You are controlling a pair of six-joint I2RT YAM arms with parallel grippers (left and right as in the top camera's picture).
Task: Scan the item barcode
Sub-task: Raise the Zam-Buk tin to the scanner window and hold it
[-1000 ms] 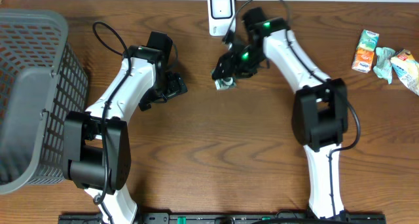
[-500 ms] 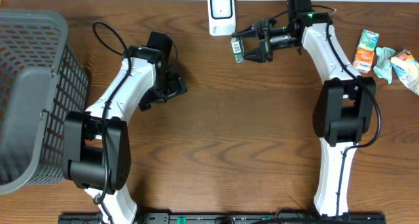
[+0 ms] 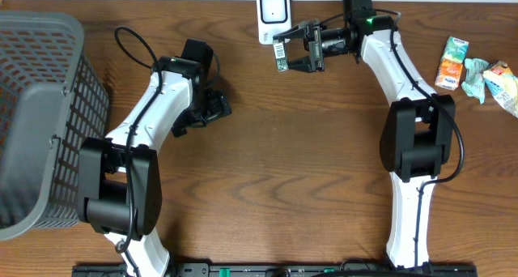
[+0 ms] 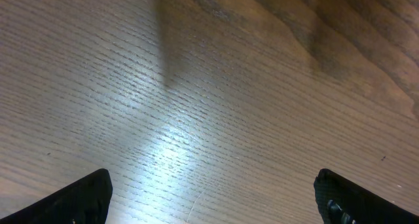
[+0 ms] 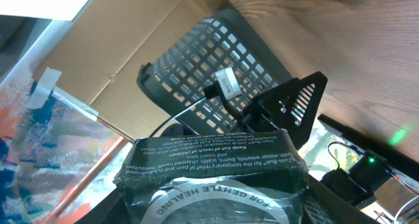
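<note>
Overhead view shows the right tool (image 3: 296,50) up near the back of the tabletop (image 3: 283,172). It is closed partway on a small dark packet (image 3: 281,55). The packet is in the air, just beside the white scanner (image 3: 273,16), a little in front of it. I think it is held there so the scanner can read the stripes on its white label. That label shows on top in this view, so the packet may need a turn to face the scanner. The right wrist view shows the packet (image 5: 216,171) pinched in the tool, with small white words on it. The left tool (image 3: 212,107) is wide open and holds nothing. It hangs over bare wood, well apart from the packet, likely to keep out of the way. The left wrist view shows a wide gap with only wood under it. The basket (image 3: 73,66) sits at the left edge, maybe for things that are done.
</note>
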